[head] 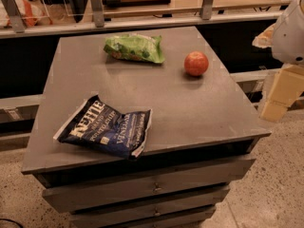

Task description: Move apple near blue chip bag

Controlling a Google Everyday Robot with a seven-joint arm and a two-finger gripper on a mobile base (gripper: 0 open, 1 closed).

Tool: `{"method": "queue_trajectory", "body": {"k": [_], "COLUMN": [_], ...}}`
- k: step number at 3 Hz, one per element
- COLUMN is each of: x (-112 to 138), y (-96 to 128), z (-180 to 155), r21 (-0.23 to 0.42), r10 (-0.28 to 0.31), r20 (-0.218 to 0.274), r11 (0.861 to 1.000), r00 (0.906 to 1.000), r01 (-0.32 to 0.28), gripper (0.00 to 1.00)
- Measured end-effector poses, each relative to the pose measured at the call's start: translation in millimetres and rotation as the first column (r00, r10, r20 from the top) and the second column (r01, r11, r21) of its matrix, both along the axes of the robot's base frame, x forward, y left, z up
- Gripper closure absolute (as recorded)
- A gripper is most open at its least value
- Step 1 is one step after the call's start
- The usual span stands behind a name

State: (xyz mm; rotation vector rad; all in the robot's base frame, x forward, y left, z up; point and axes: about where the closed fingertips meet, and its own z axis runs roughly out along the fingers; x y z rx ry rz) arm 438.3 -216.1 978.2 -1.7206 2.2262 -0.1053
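The apple (pixel 196 63) is small, round and red-orange. It sits on the grey table top (pixel 190 113) at the back right. The blue chip bag (pixel 105 127) lies flat near the table's front left edge, dark navy with white "Kettle" lettering. My gripper (pixel 279 95) is at the right edge of the view, beside the table and off its right side, below the white arm housing (pixel 290 32). It is apart from the apple, to the apple's right and nearer the front. It holds nothing that I can see.
A smaller green chip bag (pixel 135 48) lies at the back of the table, left of the apple. Drawers (pixel 152 186) sit below the table top. A counter with a railing (pixel 142 23) runs behind the table. The floor is speckled.
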Motion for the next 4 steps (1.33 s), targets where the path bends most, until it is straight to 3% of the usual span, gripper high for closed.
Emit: {"method": "queue_trajectory", "body": {"k": [2, 3, 4], "x": [2.6, 8.1, 3.3], "y": [-2.4, -12.2, -38.0], "z": [2.8, 4.2, -4.0], "r21": [0.021, 0.141, 0.322], "r10": [-0.016, -0.078, -0.206], "r20": [0.02, 0.076, 0.138], "r11": [1.0, 0.988, 0.934], "r00": [0.9997, 0.9941, 0.9687], "r01": [0.015, 0.066, 0.153], "gripper": [0.0, 0.0, 0.0]}}
